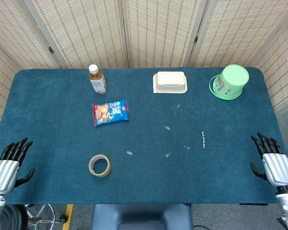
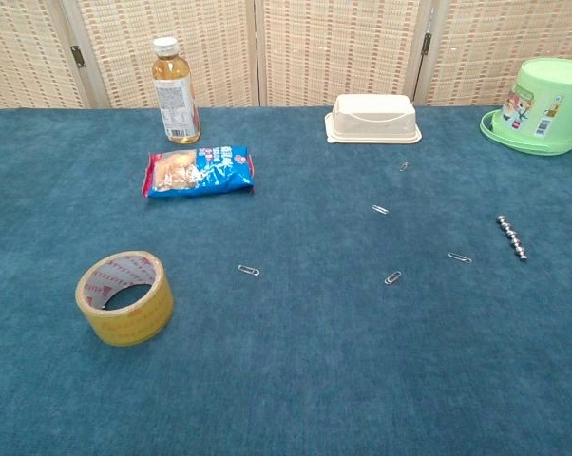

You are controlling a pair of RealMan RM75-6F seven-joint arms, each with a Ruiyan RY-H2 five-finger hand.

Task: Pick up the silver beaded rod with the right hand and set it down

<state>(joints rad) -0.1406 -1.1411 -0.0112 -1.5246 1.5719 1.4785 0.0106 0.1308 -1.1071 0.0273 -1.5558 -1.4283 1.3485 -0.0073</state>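
the silver beaded rod is seen lying on the blue table, near a paper clip. the right hand is held empty, fingers spread, at the table's edge, well apart from the rod.

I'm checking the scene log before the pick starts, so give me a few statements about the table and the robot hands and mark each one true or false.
1. The silver beaded rod lies free on the table, held by neither robot hand. True.
2. The right robot hand is gripping the rod. False: it sits open at the table's edge, apart from the rod.
3. The tape roll stands beside the green bucket. False: the tape roll is near the front left, and the green bucket is at the back right.
4. The snack packet lies just in front of the bottle. True.
5. The left robot hand holds the tape roll. False: it holds nothing.
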